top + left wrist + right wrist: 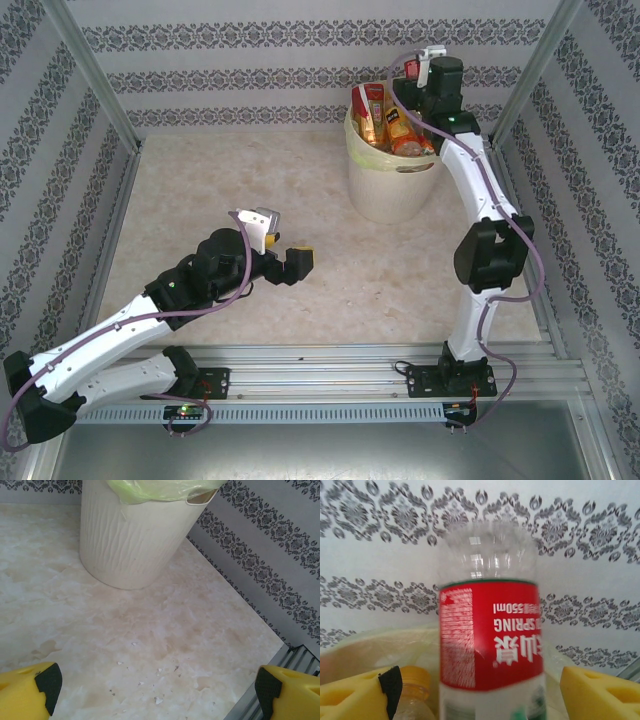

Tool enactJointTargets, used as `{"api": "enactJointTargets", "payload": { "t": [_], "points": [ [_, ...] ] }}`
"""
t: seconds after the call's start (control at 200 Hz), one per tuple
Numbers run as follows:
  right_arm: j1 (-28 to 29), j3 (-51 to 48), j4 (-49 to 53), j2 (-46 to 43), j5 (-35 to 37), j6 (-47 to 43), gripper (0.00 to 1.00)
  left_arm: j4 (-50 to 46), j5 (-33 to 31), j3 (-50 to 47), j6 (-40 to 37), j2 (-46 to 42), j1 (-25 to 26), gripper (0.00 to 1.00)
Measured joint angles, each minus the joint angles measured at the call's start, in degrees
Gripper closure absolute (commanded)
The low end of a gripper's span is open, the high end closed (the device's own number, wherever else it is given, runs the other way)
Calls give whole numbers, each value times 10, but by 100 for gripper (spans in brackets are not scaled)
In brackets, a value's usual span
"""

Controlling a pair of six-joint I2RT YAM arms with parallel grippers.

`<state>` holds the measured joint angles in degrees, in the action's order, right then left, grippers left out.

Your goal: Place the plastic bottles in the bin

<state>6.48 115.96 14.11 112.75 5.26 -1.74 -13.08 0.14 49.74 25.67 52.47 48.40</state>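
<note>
Bottle (490, 630) between right fingers (350, 695), touching neither

The bin (392, 195), a round, ribbed, cream-white wastebasket lined with a pale yellow-green bag (150, 491), stands upright near the table's far edge, toward the far right corner. The plastic bottles (385, 125) crowd its mouth, with red and orange labels poking above the rim. Seen close up, a red-labelled bottle (490, 630), clear and slightly blurred, shows its print upside down, just beside an orange-capped bottle (415, 692).
</note>
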Motion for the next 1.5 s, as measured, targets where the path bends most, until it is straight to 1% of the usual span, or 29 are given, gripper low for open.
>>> {"api": "enactJointTargets", "payload": {
  "t": [0.195,0.355,0.425,0.5,0.754,0.989,1.104,1.269,1.394,1.504],
  "points": [
    [0,-19,10,-68,-24,0,15,0,0,0,0,0,0,0],
    [-3,-48,16,-132,-34,9,8,0,-4,0,-2,0,0,0],
    [-6,-68,22,-161,-42,19,2,1,-7,0,-7,0,0,0],
    [-7,-95,28,-191,-50,28,2,3,-7,0,-15,0,0,0],
    [2,-247,50,-320,-76,56,2,19,-20,1,-65,2,0,0],
    [44,-351,79,-431,-78,66,2,20,-39,28,-113,33,-3,0],
    [57,-423,84,-496,-79,79,2,21,-38,28,-117,34,-17,0],
    [57,-555,84,-591,-74,95,2,23,-38,19,-118,29,-43,0],
    [57,-653,80,-652,-55,104,2,23,-37,5,-118,22,-63,0],
    [56,-701,77,-681,-26,109,2,24,-37,-7,-118,13,-76,0]
  ]
}}
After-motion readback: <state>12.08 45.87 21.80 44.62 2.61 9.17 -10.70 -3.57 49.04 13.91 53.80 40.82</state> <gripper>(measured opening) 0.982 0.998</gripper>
